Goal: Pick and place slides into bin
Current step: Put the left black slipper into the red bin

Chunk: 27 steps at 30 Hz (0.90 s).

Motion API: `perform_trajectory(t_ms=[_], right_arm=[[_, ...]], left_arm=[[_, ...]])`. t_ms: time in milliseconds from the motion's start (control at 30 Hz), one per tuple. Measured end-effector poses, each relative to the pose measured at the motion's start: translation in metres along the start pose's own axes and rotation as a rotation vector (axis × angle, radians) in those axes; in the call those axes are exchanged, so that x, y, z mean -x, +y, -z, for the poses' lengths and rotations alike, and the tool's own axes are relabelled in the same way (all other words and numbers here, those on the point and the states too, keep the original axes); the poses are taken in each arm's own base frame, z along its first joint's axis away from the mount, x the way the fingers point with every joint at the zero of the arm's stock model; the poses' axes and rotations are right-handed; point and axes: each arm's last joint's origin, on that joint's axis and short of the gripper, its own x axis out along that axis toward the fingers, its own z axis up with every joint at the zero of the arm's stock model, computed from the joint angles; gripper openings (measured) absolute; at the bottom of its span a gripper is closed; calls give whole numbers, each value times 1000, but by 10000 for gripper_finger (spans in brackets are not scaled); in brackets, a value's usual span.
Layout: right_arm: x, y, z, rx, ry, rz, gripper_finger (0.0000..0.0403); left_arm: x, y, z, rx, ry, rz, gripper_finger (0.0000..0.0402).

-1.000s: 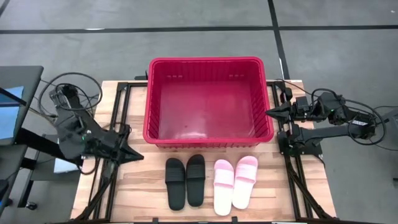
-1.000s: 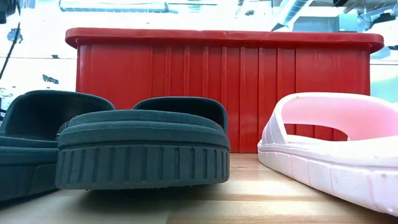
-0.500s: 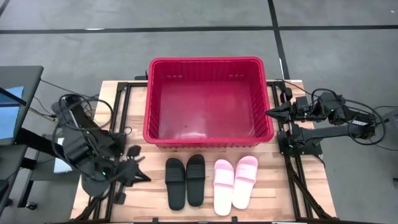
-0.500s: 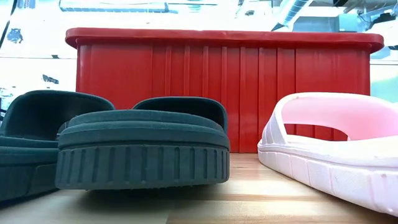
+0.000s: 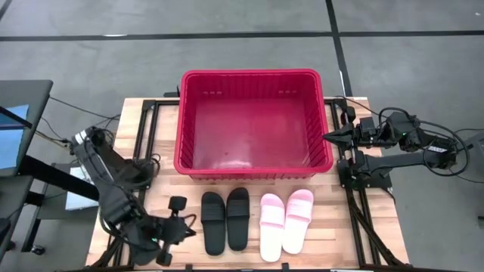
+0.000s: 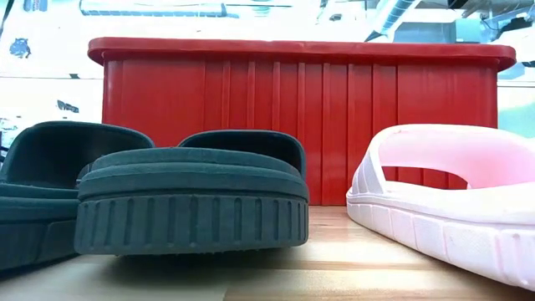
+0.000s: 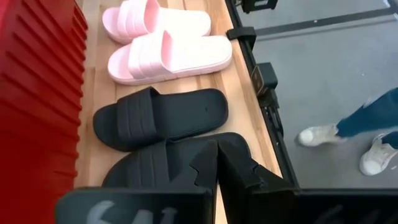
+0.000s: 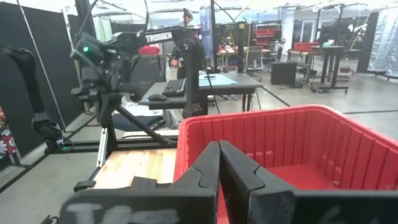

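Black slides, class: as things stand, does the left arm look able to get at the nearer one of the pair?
Probably yes. The left gripper sits just beside the nearer black slide, nothing between them, its strap facing up. Its fingers look shut in the wrist view, so they would need opening first.

— How many slides are on the table?
— Four. Two black slides [image 5: 225, 220] lying side by side, and two pink slides [image 5: 285, 223] next to them.
— Bins?
— One red bin [image 5: 252, 168], with nothing countable inside it.
— And the robot?
— Two arms, so two grippers: the left gripper [image 5: 173, 227] and the right gripper [image 5: 333, 136].
— Any people?
— In the left wrist view, one person's legs [image 7: 373, 118] with two pale shoes; one figure stands far off in the right wrist view.
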Motion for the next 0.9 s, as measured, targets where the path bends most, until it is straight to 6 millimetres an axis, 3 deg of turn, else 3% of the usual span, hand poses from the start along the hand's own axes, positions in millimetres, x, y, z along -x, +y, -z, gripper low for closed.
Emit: perform_trajectory(t_ms=[400,900], right_arm=[[0,0,0,0,0,0,0],[0,0,0,0,0,0,0]], left_arm=[[-51,-30,12,-24,76,15,0],[-89,-44,23,-56,138,25,0]])
